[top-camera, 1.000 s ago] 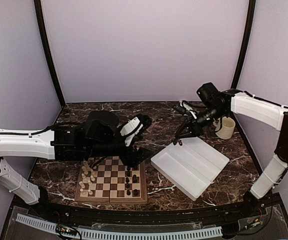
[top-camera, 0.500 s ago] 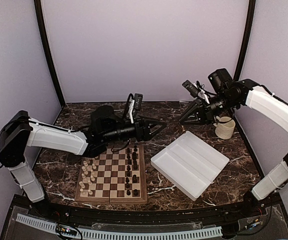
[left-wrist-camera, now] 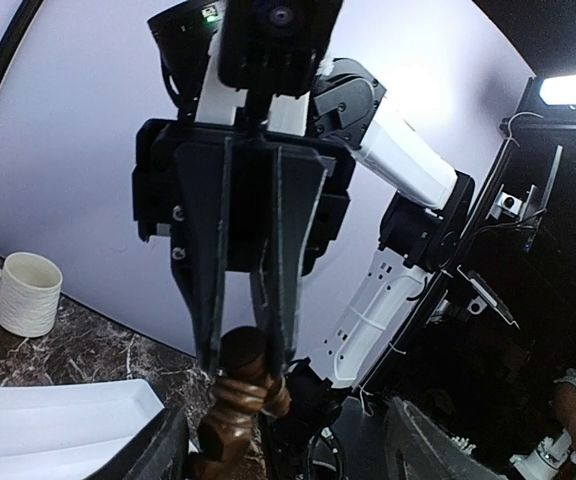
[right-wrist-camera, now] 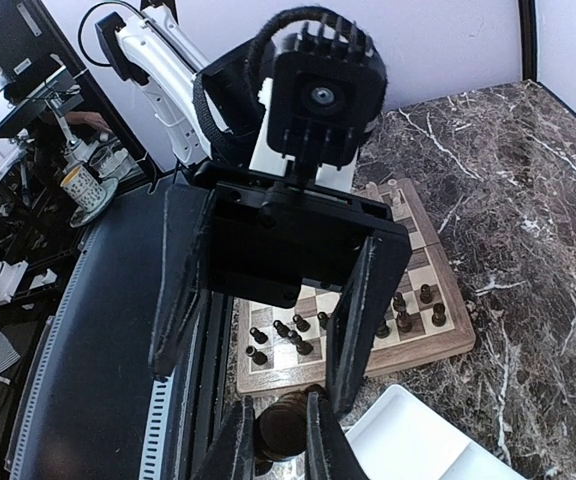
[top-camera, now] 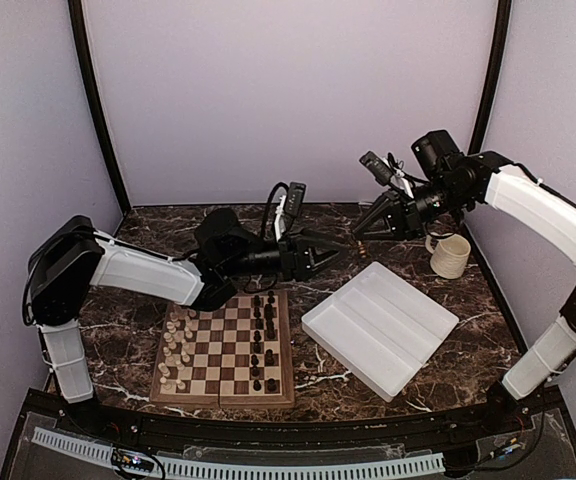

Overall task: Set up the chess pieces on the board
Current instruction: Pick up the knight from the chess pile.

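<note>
Marble, dark with white veins, forms the worktop [top-camera: 118,350], and at its left side we see the board [top-camera: 218,350] lying flat near the front edge. Cream chessmen [top-camera: 175,355] stand along the board's left files and dark brown chessmen [top-camera: 263,340] along its right files.

Over the board's far edge the left arm reaches to the right. We find the left hand [top-camera: 333,257] in the air just past the board's far right corner, with its jaws spread wide and nothing clamped between them. From the right wrist we see its two fingers [right-wrist-camera: 183,290] standing well apart.

Tip to tip with it comes the right hand [left-wrist-camera: 243,350], closed on a single dark brown piece [left-wrist-camera: 240,390]. That piece hangs in the air between the two hands, above the worktop and off the board. It sits between the left hand's open fingers, which do not touch it as far as we can tell.

Further right, a white tray [top-camera: 380,330] lies at an angle on the worktop. A cream mug [top-camera: 451,256] stands upright near the back right corner, just beyond the tray.
</note>
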Motion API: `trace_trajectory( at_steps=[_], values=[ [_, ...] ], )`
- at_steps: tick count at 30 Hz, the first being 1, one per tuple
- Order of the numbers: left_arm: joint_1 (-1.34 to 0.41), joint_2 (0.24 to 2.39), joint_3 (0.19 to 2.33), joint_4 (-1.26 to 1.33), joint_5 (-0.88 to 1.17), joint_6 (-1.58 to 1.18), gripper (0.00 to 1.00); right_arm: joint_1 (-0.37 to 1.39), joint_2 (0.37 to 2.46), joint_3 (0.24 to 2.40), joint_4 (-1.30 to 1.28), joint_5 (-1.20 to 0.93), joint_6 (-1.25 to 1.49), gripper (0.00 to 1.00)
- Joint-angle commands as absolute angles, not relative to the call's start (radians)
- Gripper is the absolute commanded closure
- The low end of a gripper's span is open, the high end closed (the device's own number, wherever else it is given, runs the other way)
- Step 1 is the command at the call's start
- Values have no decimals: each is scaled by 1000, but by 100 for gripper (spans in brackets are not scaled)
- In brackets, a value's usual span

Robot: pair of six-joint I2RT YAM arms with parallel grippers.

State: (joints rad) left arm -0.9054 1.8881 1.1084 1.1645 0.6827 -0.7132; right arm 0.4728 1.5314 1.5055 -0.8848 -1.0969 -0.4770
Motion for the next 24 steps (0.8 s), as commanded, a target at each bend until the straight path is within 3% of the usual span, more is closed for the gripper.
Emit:
trace_trajectory(
  at_steps=[1, 12, 24],
  values=[
    [-894, 1902, 1147, 1227, 755, -737, 33, 476, 1538, 1534, -864, -1100, -462, 90],
    [-874, 1949, 1170, 1255, 774, -817, 44, 474, 1540, 1548, -863, -1083, -463, 90],
    [-864, 1990, 1208, 1291, 820, -870, 74, 471, 1547, 1538, -847, -1059, -462, 90]
  ],
)
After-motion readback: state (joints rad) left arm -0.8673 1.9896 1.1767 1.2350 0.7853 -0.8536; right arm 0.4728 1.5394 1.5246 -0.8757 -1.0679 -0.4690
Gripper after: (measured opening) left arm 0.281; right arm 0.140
